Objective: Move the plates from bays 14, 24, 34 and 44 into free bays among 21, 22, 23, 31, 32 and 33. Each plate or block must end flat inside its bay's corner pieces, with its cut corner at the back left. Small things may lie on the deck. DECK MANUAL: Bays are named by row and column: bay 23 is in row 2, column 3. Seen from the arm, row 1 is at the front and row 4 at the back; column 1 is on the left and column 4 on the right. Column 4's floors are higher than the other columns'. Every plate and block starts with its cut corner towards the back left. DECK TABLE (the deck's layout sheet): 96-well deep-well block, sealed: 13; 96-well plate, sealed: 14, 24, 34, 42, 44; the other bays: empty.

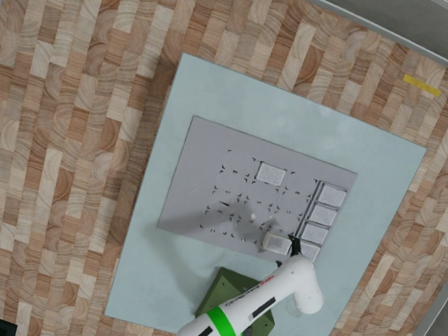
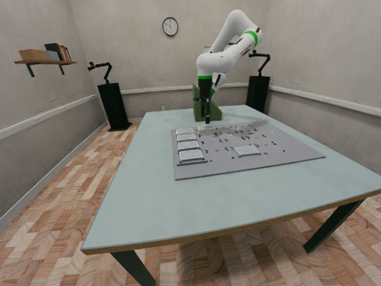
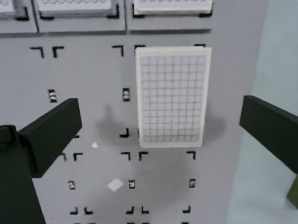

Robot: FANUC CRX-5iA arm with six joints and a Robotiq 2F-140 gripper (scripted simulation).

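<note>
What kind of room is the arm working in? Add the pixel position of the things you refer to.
Probably a lab-style robot test room: a tray of corner-marked bays (image 1: 180, 187) (image 2: 299, 153), lidded well plates (image 1: 271, 174) (image 2: 247, 150), and camera arms on black stands (image 2: 114, 105).

Arm bent, hand (image 1: 286, 251) (image 2: 206, 117) (image 3: 160, 111) open (seemingly pointing down)

Four plates (image 1: 332, 196) (image 2: 191, 155) (image 3: 172, 5) (column 4's) sit on the deck (image 1: 184, 165) (image 2: 216, 167) (image 3: 232, 65), right of the deep-well block (image 1: 277, 243) (image 2: 206, 131) (image 3: 172, 97).
</note>
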